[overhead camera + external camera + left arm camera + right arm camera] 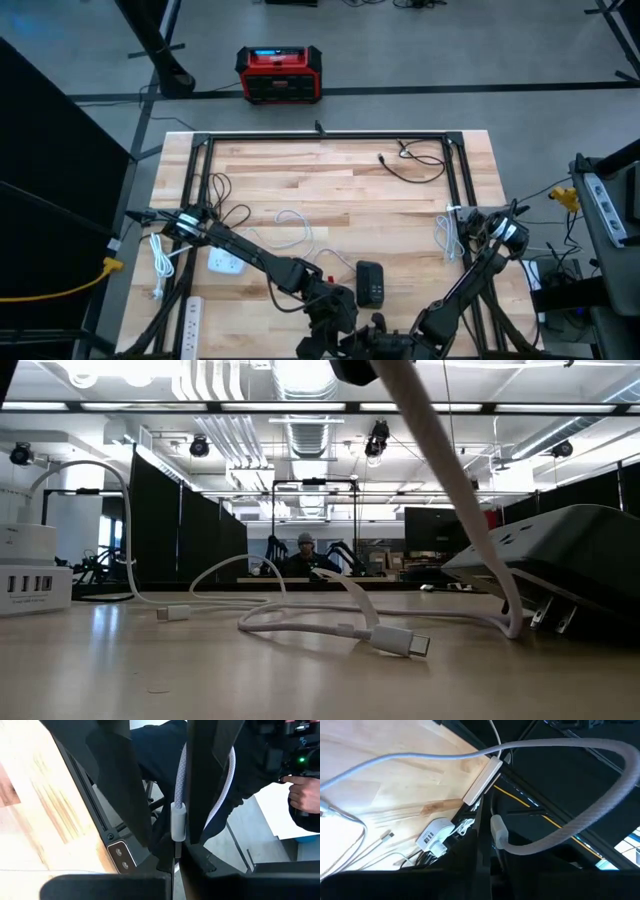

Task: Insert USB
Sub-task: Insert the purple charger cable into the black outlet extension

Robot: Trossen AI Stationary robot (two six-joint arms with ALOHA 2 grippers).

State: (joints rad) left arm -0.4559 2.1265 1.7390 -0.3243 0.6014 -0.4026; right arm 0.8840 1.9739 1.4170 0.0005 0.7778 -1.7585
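over on the left side of the table point(330, 170) a white power strip point(192, 315) and a white multi-port charger point(30, 575) lie among loose white leads. neither is being handled.

moving in toward the front middle, the left gripper point(172, 842) is pressed together on the usb plug point(178, 822). it pinches the metal tip, and the braided cable point(227, 780) loops away behind it. the plug is up off the wood, out past the table's front edge. a tight pinch on such a small piece could let it twist, and then its tip would meet the port at an angle and jam.

next along, the black charger point(371, 283) sits on the table just beyond the two wrists. from table height it looks tipped up on its prongs. if it is the target, a push from the plug could slide or rock it, since nothing holds it down.

furthest right, the right gripper point(487, 845) is close against the same plug. i cannot tell if its fingers are spread or gripping. with both arms crowded together, the stiff loop of cable may tug the plug askew or snag on a finger.
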